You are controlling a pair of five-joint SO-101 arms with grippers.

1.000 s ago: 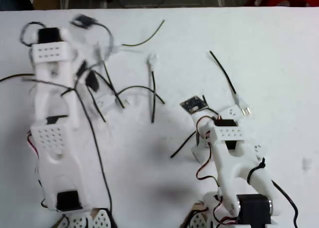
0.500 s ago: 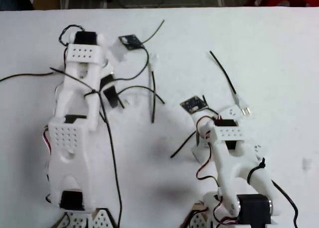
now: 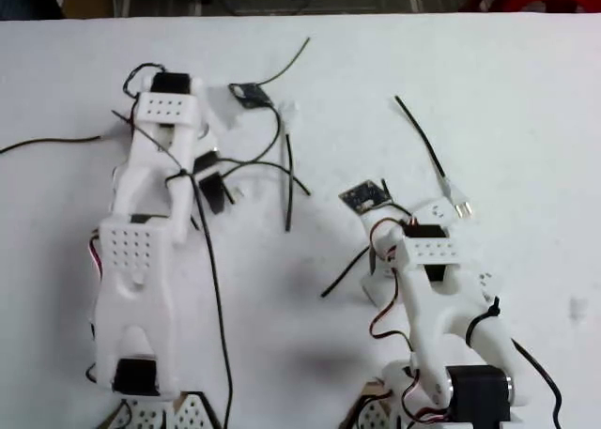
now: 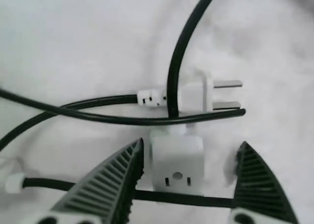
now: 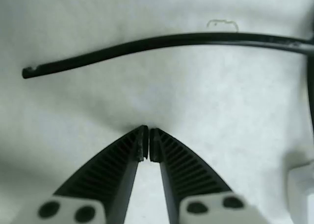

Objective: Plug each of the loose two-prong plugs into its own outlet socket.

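Left fingers [image 4: 117, 180] spread wide around a white socket [image 4: 176, 158], not yet gripping it.
Just past the socket lies a two-prong plug [image 4: 196, 94], with black cords [image 4: 176, 52] crossing over it and reaching the socket. Closing now could trap a cord or push the socket askew on the desk [image 4: 73, 37]. The right fingers [image 5: 127, 160] are pressed together on nothing, above the desk near a loose cord [image 5: 162, 40].

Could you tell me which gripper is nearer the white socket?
Left. The left gripper has open jaws flanking the socket; the right gripper, shut, is well away across the table.
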